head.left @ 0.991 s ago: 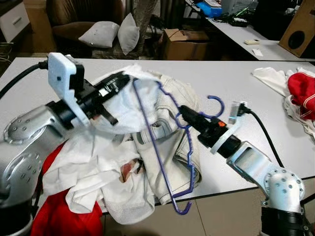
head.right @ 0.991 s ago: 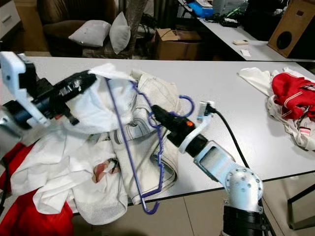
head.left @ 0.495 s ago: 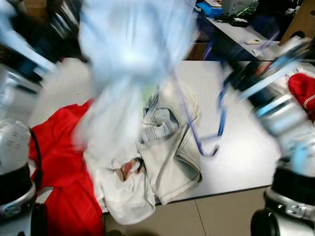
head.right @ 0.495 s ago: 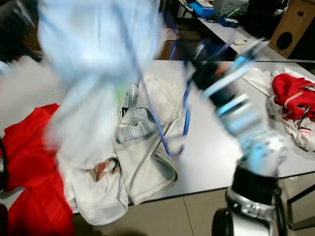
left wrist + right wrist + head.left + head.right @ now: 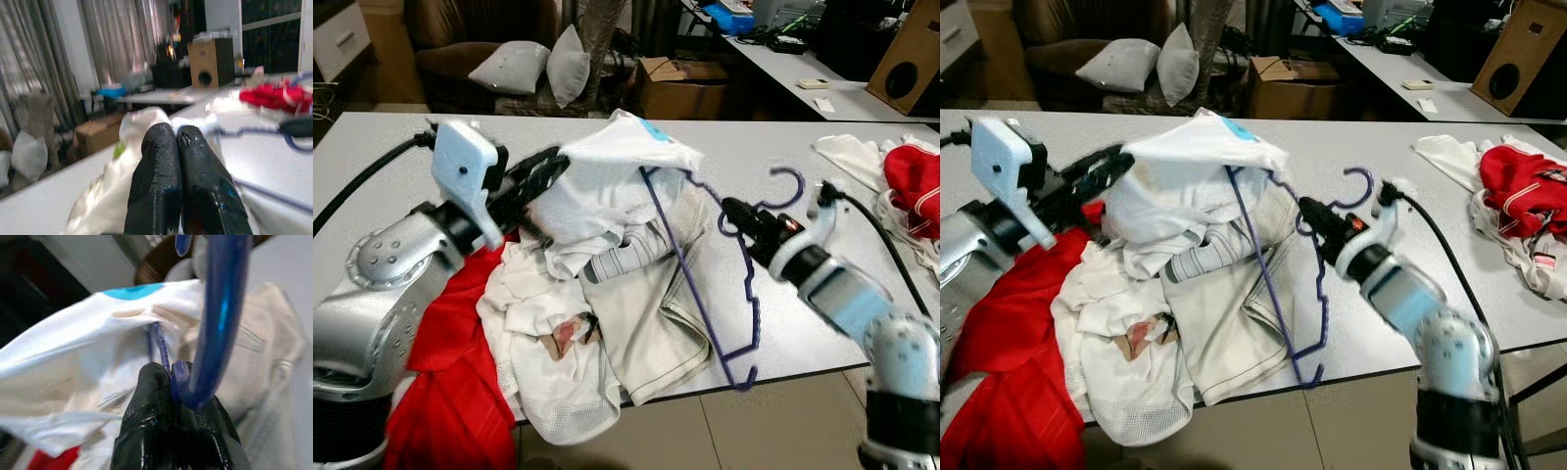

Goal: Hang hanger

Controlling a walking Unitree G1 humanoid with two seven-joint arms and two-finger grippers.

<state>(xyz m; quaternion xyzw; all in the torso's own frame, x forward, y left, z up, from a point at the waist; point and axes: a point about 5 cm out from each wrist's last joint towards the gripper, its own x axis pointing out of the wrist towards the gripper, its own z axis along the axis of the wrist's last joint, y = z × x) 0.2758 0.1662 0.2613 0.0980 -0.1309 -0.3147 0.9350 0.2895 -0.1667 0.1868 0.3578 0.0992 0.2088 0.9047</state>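
Near edge of the grey counter [image 5: 822, 333]: pile of white and cream clothes [image 5: 636, 313], red cloth [image 5: 450, 392] at left. Right gripper [image 5: 732, 210] clamped on the thin blue wire hanger [image 5: 705, 294] at its neck; hanger tilts, far end inside the white garment [image 5: 607, 186]. Left gripper [image 5: 548, 171] pinched together on that garment, lifted. More laundry [image 5: 891, 186] far right.

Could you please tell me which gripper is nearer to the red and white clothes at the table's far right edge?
Right. The right gripper holds the blue hanger mid-table, closer to the red and white clothes; the left gripper grips the white garment further left.
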